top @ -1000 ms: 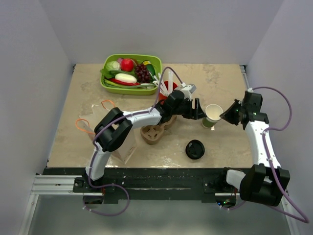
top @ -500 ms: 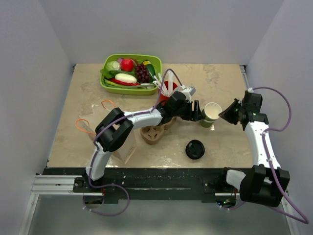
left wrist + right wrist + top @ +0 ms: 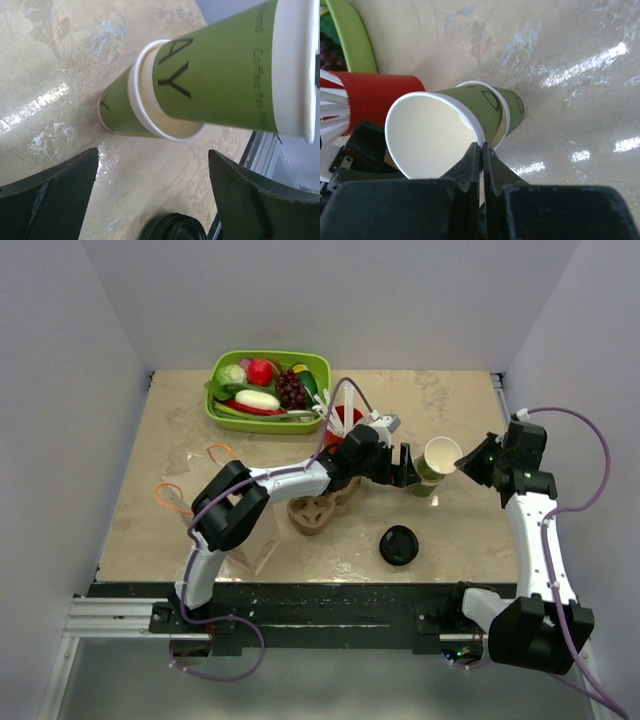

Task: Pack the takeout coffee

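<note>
The right end effector [image 3: 482,146] is pressed together on the white rim of a small green paper cup with a white inside [image 3: 439,454], pinching the cup's wall. This cup is tilted, with its open mouth toward the right arm and its base still sitting in the mouth of a second, matching green paper cup [image 3: 120,117], which appears to rest on the beige marbled desk [image 3: 450,400]. The pair stands at about 3 o'clock from the desk's centre. The left end effector [image 3: 152,152] is spread wide just at 9 o'clock of the pair, and its fingers [image 3: 55,195] touch neither cup. The round black plastic lid [image 3: 399,545] lies flat on the desk at 7 o'clock from the cups, apart from them. A red ribbed cup holding white sticks [image 3: 372,97] stands near at their 10 o'clock.
</note>
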Robot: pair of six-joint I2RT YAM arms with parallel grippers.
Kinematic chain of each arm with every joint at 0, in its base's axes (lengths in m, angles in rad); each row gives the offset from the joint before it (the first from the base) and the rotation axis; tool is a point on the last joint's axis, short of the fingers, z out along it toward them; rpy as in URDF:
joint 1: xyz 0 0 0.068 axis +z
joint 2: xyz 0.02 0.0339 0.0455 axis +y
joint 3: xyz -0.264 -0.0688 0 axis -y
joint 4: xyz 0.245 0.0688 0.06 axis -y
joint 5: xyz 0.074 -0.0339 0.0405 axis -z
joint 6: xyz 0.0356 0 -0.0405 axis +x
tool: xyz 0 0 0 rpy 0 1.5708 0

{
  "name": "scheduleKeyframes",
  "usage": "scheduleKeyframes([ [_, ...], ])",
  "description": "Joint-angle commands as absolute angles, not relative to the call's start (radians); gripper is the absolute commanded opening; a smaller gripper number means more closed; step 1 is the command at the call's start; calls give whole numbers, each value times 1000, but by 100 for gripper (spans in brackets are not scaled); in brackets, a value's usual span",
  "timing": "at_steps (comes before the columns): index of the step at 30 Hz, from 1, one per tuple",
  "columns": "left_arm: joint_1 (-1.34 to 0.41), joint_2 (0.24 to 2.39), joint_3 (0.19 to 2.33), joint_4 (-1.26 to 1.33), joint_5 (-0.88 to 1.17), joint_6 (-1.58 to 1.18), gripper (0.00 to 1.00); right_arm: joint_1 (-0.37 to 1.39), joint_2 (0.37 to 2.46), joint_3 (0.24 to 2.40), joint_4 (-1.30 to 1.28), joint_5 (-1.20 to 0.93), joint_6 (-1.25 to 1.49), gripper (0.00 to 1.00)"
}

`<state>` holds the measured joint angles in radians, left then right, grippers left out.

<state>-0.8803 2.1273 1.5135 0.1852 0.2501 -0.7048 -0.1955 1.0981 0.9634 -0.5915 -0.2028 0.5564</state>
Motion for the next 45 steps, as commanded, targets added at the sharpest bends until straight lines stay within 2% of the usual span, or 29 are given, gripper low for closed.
scheduleKeyframes([
  [1,-887,1984,1525,227,271,-644,98,-192,1035,1061,-604,-129,531,0],
  [8,-885,1832,1488,173,223,-575,100,-192,1005,1118,-615,-113,519,0],
  [13,-885,1686,1402,126,143,-491,100,-172,993,1124,-621,-288,450,0],
  [15,-885,1606,1365,135,112,-442,100,-121,1015,1150,-652,-244,390,0],
  [17,-884,1530,1336,147,30,-425,100,7,1051,1172,-705,-122,355,0],
  [19,-884,1487,1305,161,-27,-390,100,124,1098,1184,-721,-106,331,0],
  [25,-882,1350,1241,129,-138,-324,100,264,1172,1143,-703,-86,325,0],
  [33,-854,1258,1132,98,-199,-287,100,351,1314,1114,-649,-15,330,0],
  [45,-844,1241,1085,101,-173,-345,100,354,1445,1104,-614,52,399,0],
])
